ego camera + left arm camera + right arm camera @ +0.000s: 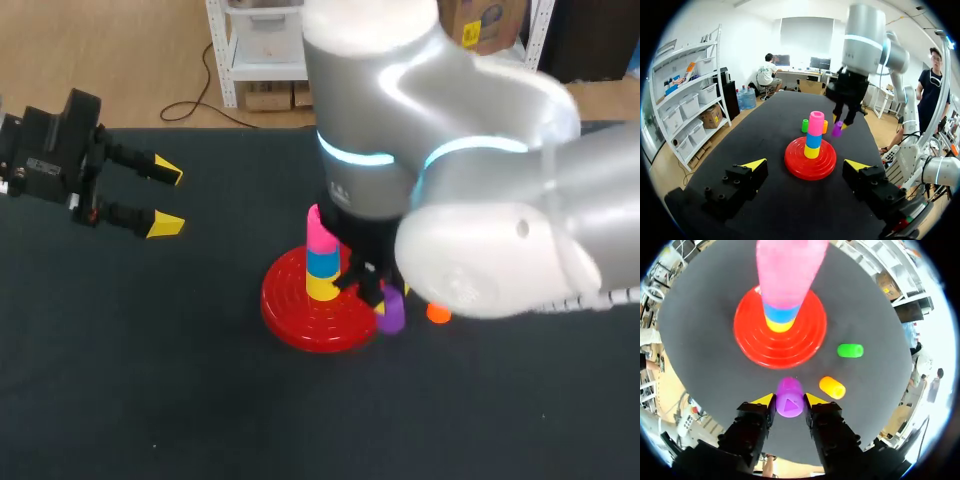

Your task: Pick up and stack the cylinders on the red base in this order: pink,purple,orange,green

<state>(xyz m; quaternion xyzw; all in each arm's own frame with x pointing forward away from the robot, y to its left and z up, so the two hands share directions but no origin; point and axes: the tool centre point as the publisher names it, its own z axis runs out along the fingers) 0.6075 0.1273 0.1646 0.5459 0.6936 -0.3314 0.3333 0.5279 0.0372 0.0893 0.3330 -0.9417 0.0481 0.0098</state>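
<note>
While the left gripper hangs open and empty over the dark table at the upper left of the head view, the red base sits in the middle of the frame. On the base stands a stack: a yellow cylinder at the bottom, a blue cylinder on it, and the pink cylinder on top. Just right of the base, the right gripper is clamped on the purple cylinder from both sides. The orange cylinder lies on the table just right of the purple one. In the right wrist view, the green cylinder lies beyond the orange one, beside the base. The head view hides it behind the right arm, which fills the upper right.
</note>
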